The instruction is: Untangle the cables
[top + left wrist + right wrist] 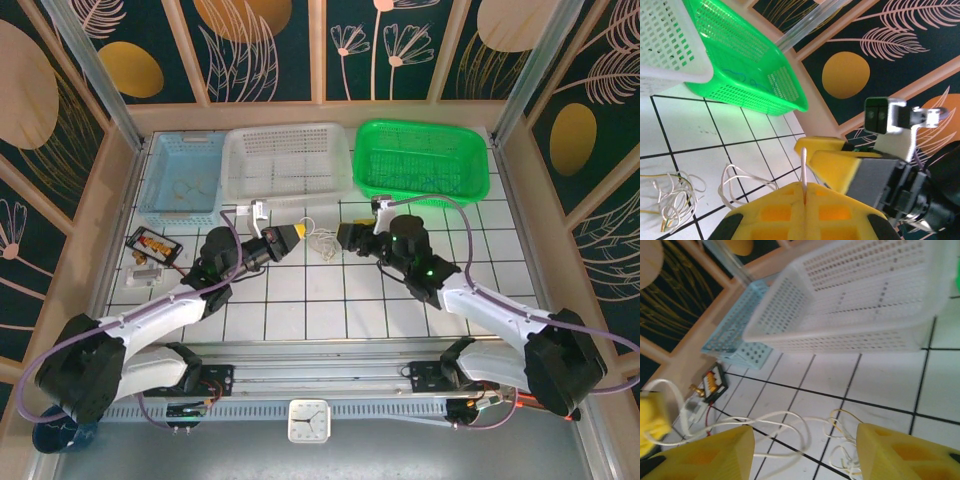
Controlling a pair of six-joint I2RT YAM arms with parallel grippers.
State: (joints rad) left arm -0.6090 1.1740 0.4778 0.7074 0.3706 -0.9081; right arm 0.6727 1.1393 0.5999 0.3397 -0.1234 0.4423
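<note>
Pale cables [323, 243], seemingly in left gripper [298, 232]

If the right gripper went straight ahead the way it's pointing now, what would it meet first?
Probably the cables: their loops hang from the left gripper just ahead of the right gripper, between its open fingers. The white basket stands further along that line, though depth is hard to judge.

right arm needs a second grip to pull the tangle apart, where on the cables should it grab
Probably the bunched knot of the cables, not the long loop running to the shut left gripper. Come in from the side with the open right gripper: the wires hang in the air and the knot sits between its fingers.
</note>
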